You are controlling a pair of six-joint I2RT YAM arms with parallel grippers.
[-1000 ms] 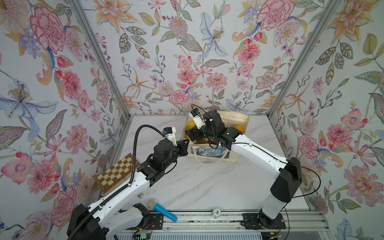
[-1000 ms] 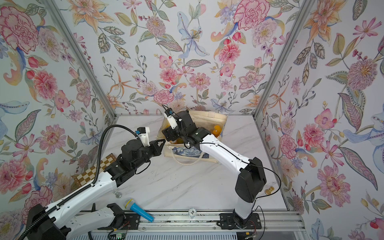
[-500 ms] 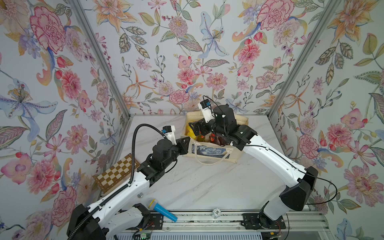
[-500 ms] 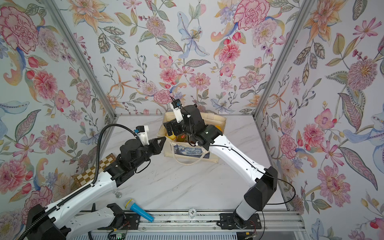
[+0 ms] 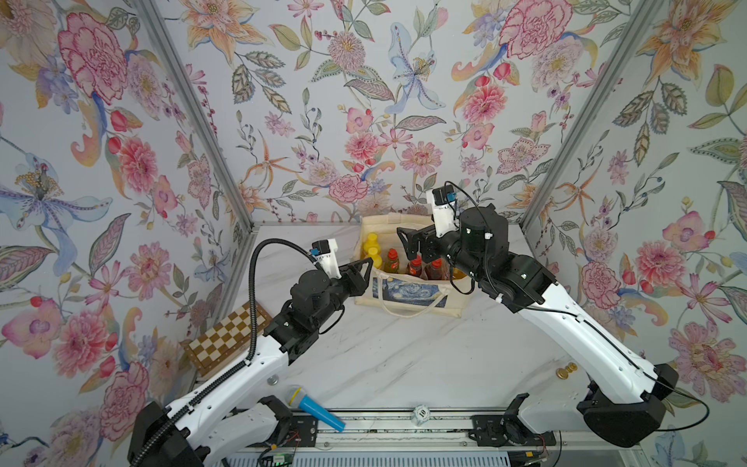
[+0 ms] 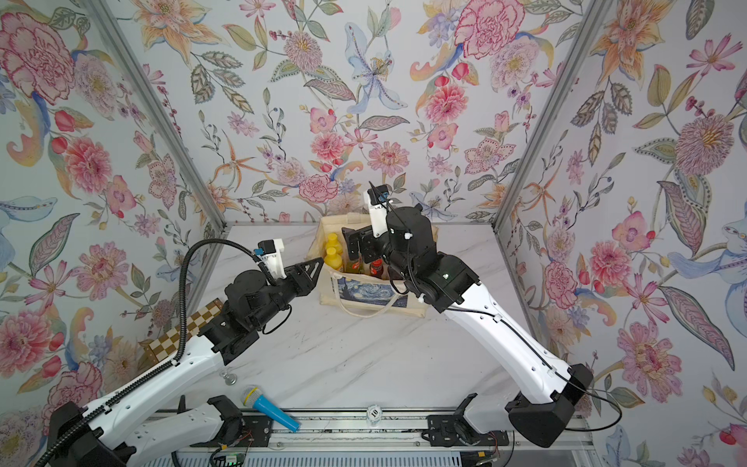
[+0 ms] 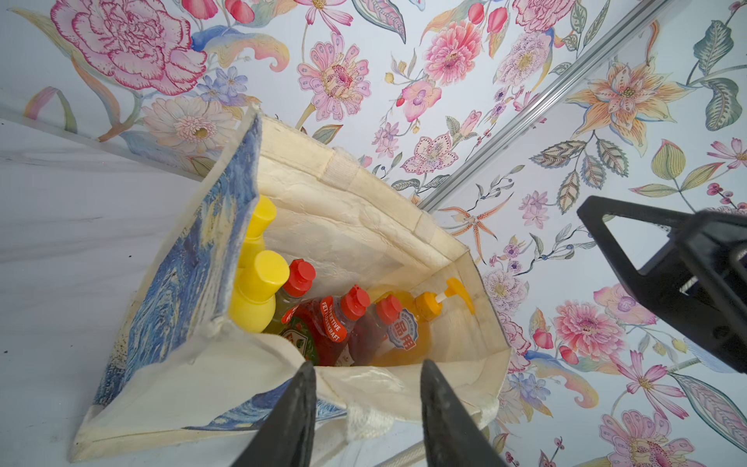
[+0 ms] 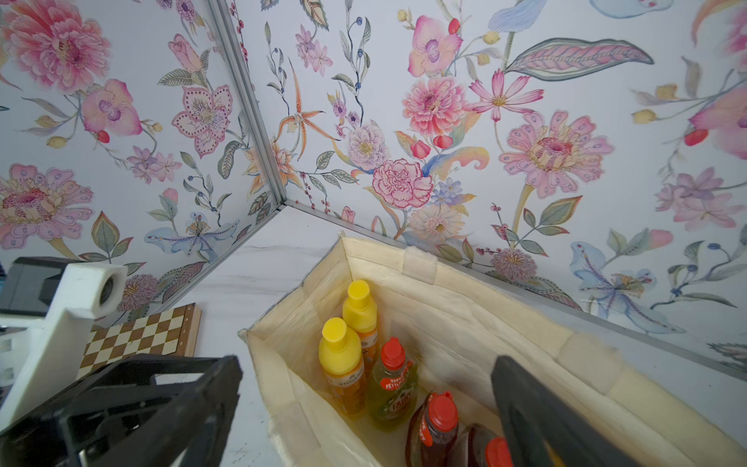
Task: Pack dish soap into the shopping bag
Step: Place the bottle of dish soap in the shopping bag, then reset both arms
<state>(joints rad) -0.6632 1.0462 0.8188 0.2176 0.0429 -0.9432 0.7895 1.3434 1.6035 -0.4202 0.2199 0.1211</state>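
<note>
The cream shopping bag (image 5: 408, 292) (image 7: 364, 226) stands open at the back of the table. Inside stand the dish soap bottles: two yellow-capped ones (image 7: 262, 279) (image 8: 339, 356), a slim green one (image 8: 392, 384), two dark red ones (image 7: 355, 301) and the orange pump bottle (image 7: 428, 307). My left gripper (image 5: 366, 273) (image 7: 368, 368) is at the bag's left rim. Its jaws are apart, with slack rim fabric lying between them. My right gripper (image 5: 416, 252) hovers above the bag's mouth, open wide and holding nothing.
A folded chessboard (image 5: 226, 335) lies by the left wall. A blue toy microphone (image 5: 315, 408) and a round chip (image 5: 420, 412) sit at the front edge, and a gold chess piece lies front right. The bag stands close to the back wall.
My right gripper rose out of the bag, moved right and opened wider. My left gripper's jaws went from shut on the bag's rim to apart.
</note>
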